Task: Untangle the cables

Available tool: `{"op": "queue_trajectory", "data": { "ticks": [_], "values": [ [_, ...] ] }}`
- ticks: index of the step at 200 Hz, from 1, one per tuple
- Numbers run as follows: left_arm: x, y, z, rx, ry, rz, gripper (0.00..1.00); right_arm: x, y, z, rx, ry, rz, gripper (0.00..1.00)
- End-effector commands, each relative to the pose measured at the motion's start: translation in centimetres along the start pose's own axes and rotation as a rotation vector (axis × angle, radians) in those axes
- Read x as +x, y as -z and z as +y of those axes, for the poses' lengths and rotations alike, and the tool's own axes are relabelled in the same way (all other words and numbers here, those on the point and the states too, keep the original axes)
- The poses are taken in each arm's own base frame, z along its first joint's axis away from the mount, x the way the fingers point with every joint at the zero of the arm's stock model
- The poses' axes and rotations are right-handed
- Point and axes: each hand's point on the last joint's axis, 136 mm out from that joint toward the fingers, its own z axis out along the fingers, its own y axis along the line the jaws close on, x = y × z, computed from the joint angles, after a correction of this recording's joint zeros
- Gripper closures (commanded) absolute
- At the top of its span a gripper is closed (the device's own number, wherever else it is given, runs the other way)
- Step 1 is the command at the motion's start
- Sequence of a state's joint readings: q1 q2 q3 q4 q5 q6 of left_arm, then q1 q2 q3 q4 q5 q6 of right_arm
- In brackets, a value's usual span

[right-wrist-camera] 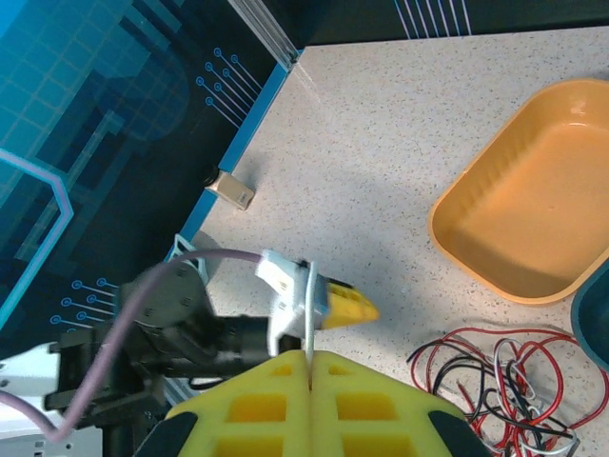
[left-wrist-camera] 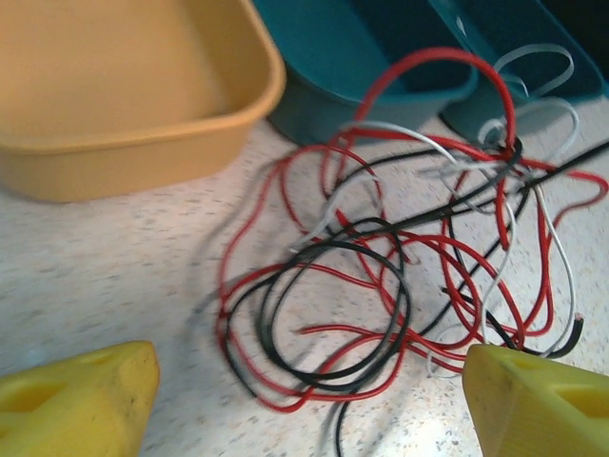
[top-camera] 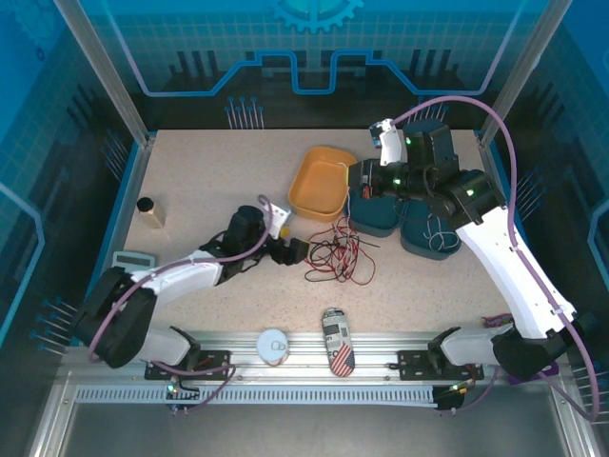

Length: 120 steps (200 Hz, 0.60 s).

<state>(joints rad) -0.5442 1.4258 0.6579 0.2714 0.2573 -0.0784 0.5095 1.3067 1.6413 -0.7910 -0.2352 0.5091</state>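
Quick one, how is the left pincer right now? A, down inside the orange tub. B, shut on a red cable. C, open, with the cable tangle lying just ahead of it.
C: the left pincer has its yellow fingers wide apart, and the cables lie on the table just beyond them.

- Robotics lab work cell, purpose-built rather than domestic.
- Left arm (top-camera: 181,276) and right arm (top-camera: 519,262) bolted side by side to an aluminium rail (top-camera: 381,341) along the bottom of the top view.
- Speckled worktop (top-camera: 209,181) fenced by aluminium posts (top-camera: 100,67) at upper left and upper right.
- Blue wall panels (top-camera: 57,143) at the back, left and right, printed with circuit traces, plus a gear emblem (top-camera: 317,11) at top centre.
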Motion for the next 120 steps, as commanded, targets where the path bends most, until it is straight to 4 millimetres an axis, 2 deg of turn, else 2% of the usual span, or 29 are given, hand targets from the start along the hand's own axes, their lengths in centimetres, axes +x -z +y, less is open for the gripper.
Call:
{"op": "queue_trajectory", "data": {
  "ticks": [1,29,101,120],
  "values": [
    [-2.2,-1.9,-2.7,0.084,-0.11,-0.048,0.18,-0.6,0.5,0.9,-0.035,0.002,-0.028,1.0],
    [-2.5,-4.0,-3.0,0.077,-0.079,-0.071,0.25,-0.5,0.6,0.8,-0.029,-0.001,-0.028,1.0],
    [-1.8,-7.8,-4.2,0.123,-0.076,-0.04,0.3,-0.4,0.7,0.8,-0.032,-0.002,-0.024,1.0],
    [-2.0,-8.6,-4.0,0.112,-0.065,-0.042,0.39,-0.4,0.6,1.0,-0.039,-0.006,-0.02,1.0]
  ]
}}
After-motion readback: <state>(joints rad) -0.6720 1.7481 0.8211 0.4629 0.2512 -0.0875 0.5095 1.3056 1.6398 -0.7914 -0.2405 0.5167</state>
